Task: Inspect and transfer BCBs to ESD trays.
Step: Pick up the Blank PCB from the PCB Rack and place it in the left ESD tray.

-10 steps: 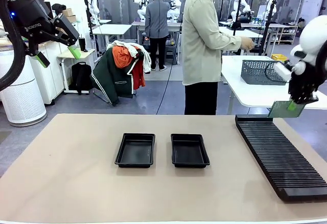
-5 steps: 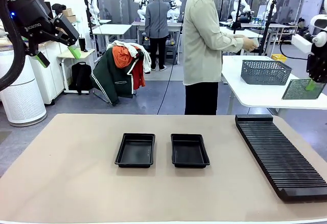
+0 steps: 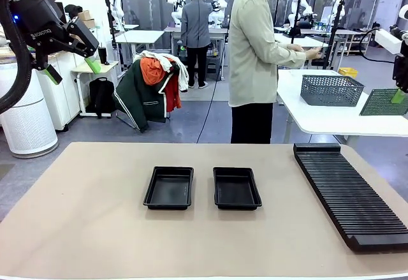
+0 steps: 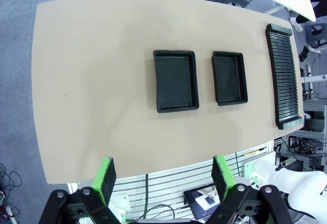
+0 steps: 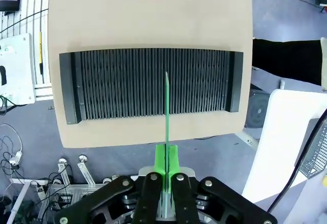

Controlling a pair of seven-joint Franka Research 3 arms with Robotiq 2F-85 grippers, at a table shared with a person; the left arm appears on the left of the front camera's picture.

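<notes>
Right wrist view: our right gripper [image 5: 166,158] is clenched on a BCB [image 5: 166,106], edge-on high over the rack [image 5: 112,83], prob. for inspection. Our left gripper [image 4: 162,175] is released and hovers to the left of the ESD trays [image 4: 194,81].

The trays [image 3: 169,188] are plain black, as is the ribbed rack [image 3: 350,194]. The worktop [image 3: 89,229] is an even tan. The board [image 3: 381,103] is green with a fine pale dotted pattern. The left arm's fingers [image 4: 106,175] are bright green on black mounts. The basket [image 3: 331,90] is grey mesh.
</notes>
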